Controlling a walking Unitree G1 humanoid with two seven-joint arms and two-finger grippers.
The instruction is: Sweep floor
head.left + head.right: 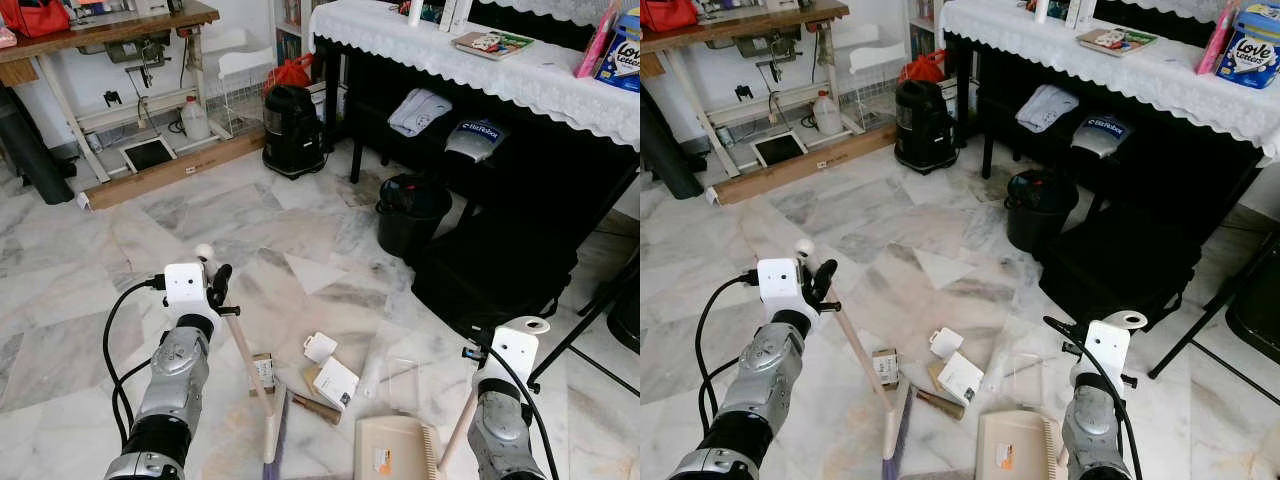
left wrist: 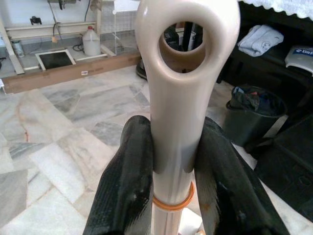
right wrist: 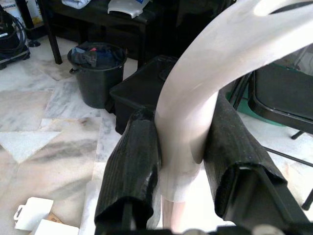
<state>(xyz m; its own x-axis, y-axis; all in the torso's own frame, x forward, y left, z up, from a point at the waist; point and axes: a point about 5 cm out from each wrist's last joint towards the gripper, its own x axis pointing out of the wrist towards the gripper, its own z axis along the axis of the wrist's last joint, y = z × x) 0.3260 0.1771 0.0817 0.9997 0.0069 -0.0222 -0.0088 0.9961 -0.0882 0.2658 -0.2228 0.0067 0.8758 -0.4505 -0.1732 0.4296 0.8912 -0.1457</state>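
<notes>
My left gripper (image 2: pixel 173 147) is shut on the top of a beige broom handle (image 2: pixel 183 73), just below its hanging loop. The handle (image 1: pixel 245 355) slants down to the broom head (image 1: pixel 272 432) on the marble floor. My right gripper (image 3: pixel 183 147) is shut on the curved white handle (image 3: pixel 205 83) of a beige dustpan (image 1: pixel 392 450), which rests on the floor at the bottom of the head views. Between broom and dustpan lies litter: a small cardboard box (image 1: pixel 263 370), a white tag (image 1: pixel 320 347), a white card (image 1: pixel 336 382), a brown scrap (image 1: pixel 315 408) and a clear wrapper (image 1: pixel 400 375).
A black bin (image 1: pixel 410 212) and a black case (image 1: pixel 500 270) stand ahead on the right, under a table with a white lace cloth (image 1: pixel 520 75). A black vacuum (image 1: pixel 292 130) is further back. A folding chair leg (image 1: pixel 590 320) is at far right, a workbench (image 1: pixel 110 30) at back left.
</notes>
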